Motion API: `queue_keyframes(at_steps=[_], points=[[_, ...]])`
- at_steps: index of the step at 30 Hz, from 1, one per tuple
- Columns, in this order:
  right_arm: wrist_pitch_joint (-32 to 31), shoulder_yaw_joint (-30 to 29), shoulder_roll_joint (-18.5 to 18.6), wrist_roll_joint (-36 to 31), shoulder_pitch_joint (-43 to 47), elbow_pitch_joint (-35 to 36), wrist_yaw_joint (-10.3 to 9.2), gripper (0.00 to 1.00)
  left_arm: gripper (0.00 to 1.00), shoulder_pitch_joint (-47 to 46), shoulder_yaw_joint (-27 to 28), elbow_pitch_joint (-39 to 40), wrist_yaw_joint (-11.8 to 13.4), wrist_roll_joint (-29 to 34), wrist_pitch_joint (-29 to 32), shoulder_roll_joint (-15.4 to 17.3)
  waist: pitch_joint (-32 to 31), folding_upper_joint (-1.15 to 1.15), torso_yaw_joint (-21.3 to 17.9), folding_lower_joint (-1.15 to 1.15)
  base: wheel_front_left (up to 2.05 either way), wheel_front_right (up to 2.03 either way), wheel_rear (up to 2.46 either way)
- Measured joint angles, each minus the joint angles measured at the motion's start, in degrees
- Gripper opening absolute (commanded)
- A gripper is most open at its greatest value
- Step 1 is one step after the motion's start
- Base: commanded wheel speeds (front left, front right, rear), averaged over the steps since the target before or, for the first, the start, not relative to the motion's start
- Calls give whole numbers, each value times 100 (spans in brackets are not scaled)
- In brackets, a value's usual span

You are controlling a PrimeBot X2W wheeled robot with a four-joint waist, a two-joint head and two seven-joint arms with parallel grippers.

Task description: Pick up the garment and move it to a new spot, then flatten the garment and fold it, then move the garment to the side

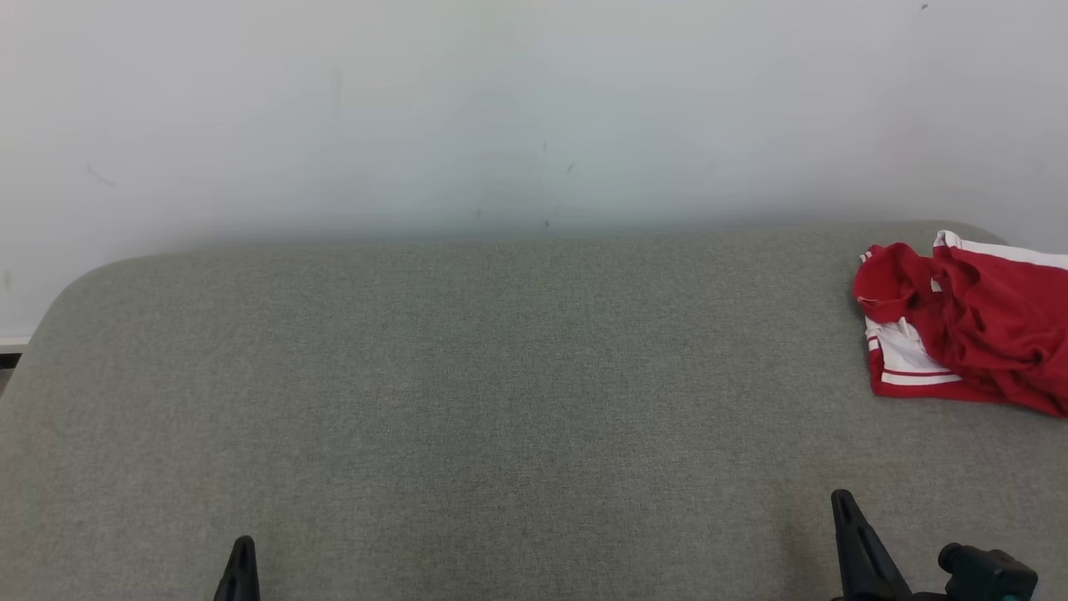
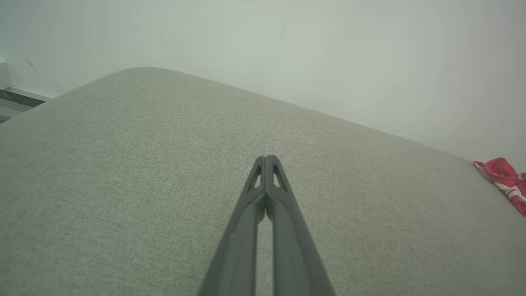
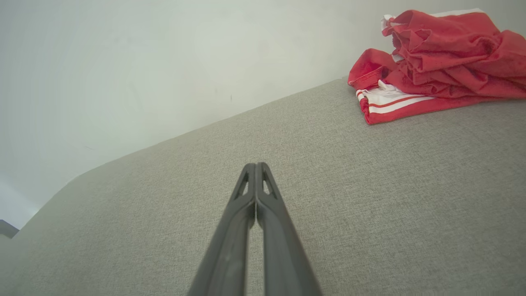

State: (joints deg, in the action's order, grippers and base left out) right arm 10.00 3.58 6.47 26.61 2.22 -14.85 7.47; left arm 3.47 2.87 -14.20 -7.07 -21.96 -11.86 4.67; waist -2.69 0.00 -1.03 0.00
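Loosely bunched, the red garment (image 1: 968, 325) with white striped trim is shown at the far right of the grey fabric surface (image 1: 501, 376), close to its rounded rear corner and cut off by the frame edge. It is touched by neither hand. The left hand (image 1: 243, 547) and the right hand (image 1: 841, 501) are held low at the near edge, well apart from the garment, each with its fingers pressed together on nothing. Two stages are fitted by this layout: a heap awaiting pick-up, or a roughly folded bundle set to the side; the step in hand is therefore not settled. Any further grasp would call for the fingers to be spread beforehand. The surface is backed by a plain pale wall (image 1: 534, 108) bearing faint marks.
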Motion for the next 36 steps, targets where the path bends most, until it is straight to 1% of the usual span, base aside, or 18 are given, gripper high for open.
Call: queue_keyframes(at_steps=[18, 31, 36], points=[[-398, -238, -87, 1566, -198, 12, 0, 0, 0, -183, 77, 10, -1, -1688, 428, -45, 44, 0, 16, 0, 0, 0, 0], [-627, -388, -138, 2501, -318, 24, 0, 0, 0, -337, 129, 10, -1, -2700, 695, -67, 76, 0, 28, 0, 0, 0, 0], [-700, -426, -152, 2775, -344, 27, 0, 0, 0, -375, 144, 12, -2, -2961, 769, -75, 86, 0, 31, 0, 0, 0, 0]])
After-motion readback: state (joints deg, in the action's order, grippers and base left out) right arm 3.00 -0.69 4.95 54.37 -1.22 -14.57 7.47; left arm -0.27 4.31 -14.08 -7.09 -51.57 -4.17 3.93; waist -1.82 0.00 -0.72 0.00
